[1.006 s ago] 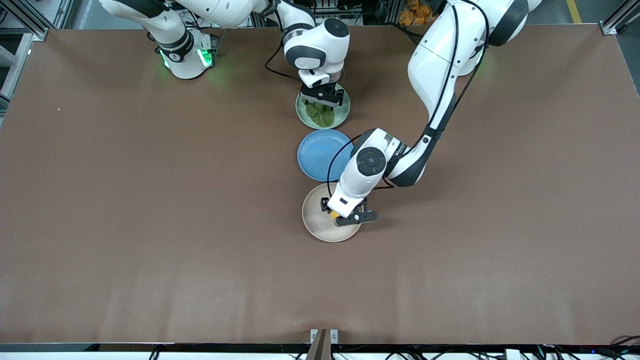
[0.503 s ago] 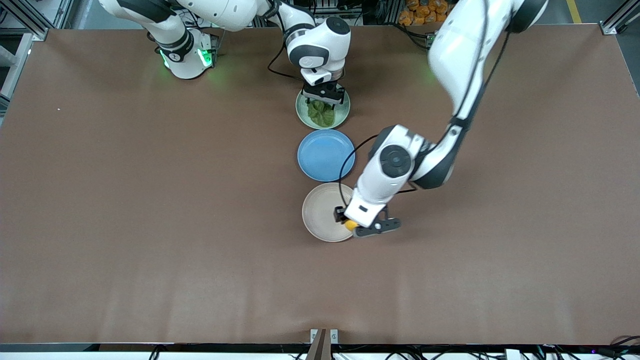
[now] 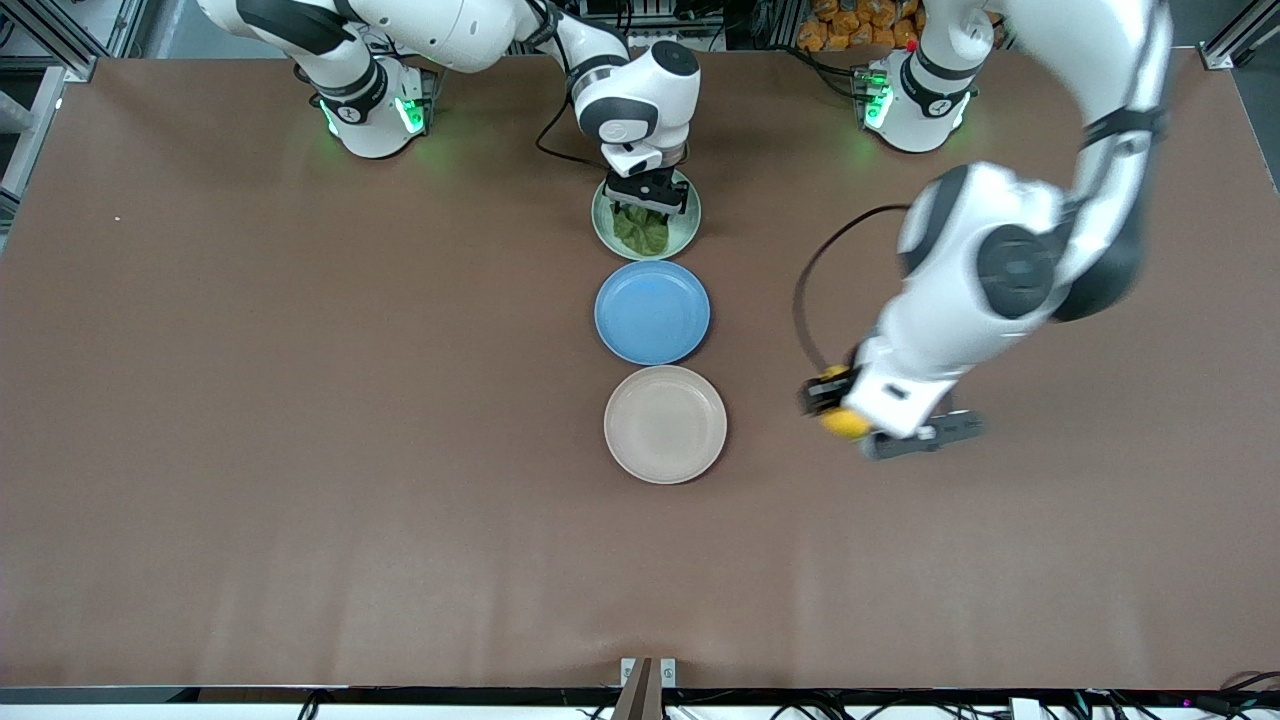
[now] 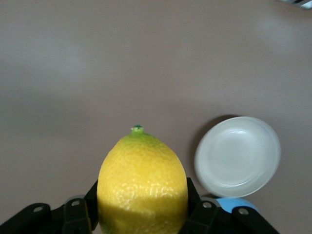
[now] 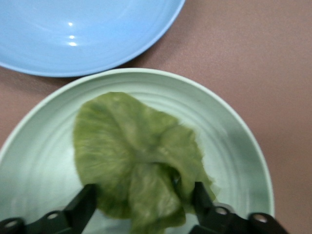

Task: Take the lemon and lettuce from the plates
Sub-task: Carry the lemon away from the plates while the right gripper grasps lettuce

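My left gripper [image 3: 850, 420] is shut on the yellow lemon [image 3: 843, 422] and holds it in the air over bare table, toward the left arm's end from the empty beige plate [image 3: 665, 424]. In the left wrist view the lemon [image 4: 142, 180] fills the jaws and the beige plate [image 4: 237, 156] lies below. My right gripper [image 3: 648, 200] is low over the mint green plate [image 3: 688, 235], open, with a finger on each side of the green lettuce [image 3: 642, 230]. In the right wrist view the lettuce [image 5: 131, 146] lies on the mint plate [image 5: 234, 146] between the fingertips [image 5: 85, 204].
An empty blue plate [image 3: 652, 311] lies between the mint plate and the beige plate, the three in a row down the table's middle. It also shows in the right wrist view [image 5: 87, 29]. Brown table spreads wide on both sides.
My left gripper has lifted the lemon off the beige plate and carried it toward the left arm's end of the table. My right gripper has stayed at the lettuce, shifting slightly.
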Robot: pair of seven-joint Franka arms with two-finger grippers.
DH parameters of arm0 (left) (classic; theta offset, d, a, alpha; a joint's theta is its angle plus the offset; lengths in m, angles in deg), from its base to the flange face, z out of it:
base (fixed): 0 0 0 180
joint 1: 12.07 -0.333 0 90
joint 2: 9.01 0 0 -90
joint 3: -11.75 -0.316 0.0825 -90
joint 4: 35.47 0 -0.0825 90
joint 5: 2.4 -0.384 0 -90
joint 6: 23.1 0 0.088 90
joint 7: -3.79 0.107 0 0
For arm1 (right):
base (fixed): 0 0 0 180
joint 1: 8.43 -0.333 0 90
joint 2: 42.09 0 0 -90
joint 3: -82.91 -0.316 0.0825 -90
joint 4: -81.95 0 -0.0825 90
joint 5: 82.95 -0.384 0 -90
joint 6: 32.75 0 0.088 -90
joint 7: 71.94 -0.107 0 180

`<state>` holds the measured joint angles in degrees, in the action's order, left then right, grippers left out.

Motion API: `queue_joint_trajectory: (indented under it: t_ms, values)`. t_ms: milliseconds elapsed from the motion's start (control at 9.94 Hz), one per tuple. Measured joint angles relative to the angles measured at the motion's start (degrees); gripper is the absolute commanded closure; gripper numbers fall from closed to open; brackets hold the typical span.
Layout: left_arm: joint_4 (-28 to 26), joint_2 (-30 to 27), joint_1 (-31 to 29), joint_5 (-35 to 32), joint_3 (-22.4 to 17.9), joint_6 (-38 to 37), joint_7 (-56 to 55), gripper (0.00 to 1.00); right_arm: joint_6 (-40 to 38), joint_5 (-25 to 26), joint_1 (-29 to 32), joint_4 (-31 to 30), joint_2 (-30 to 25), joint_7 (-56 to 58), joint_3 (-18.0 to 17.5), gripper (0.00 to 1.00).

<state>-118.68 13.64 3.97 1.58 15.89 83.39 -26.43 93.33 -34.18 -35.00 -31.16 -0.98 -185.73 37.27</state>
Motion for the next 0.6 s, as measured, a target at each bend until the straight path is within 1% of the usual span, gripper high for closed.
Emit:
queue_joint_trajectory:
  t_ms: [101, 201, 302, 403, 503, 604]
  values:
    - [-2.41, -2.37, -2.51, -0.09, -0.03, -1.07, 2.44, 1.00, 0.00, 0.11, 0.12, 0.19, 0.00, 0.01, 0.03, 0.58]
    - [-5.70, -4.23, -4.31, -1.36, -0.03, -1.24, 3.80, 1.00, -0.03, 0.17, 0.31, 0.28, -0.01, 0.08, 0.03, 0.71]
    - [-9.05, -5.07, -5.83, -4.29, -0.01, -1.09, 4.30, 1.00, -0.24, 0.17, 0.48, 0.32, -0.03, 0.18, -0.01, 0.84]
    - [-12.64, -5.18, -7.46, -6.46, 0.00, 0.95, 4.36, 1.00, -0.37, 0.17, 0.60, 0.35, -0.03, 0.31, -0.01, 0.89]
    - [-17.48, -4.95, -9.00, -7.08, 0.00, 6.81, 4.57, 1.00, -0.78, 0.17, 0.78, 0.47, -0.11, 0.39, -0.07, 0.96]
    - [-22.87, -4.22, -10.14, -7.31, -0.01, 14.30, 4.82, 1.00, -0.81, 0.17, 0.96, 0.71, -0.13, 0.42, -0.08, 1.00]
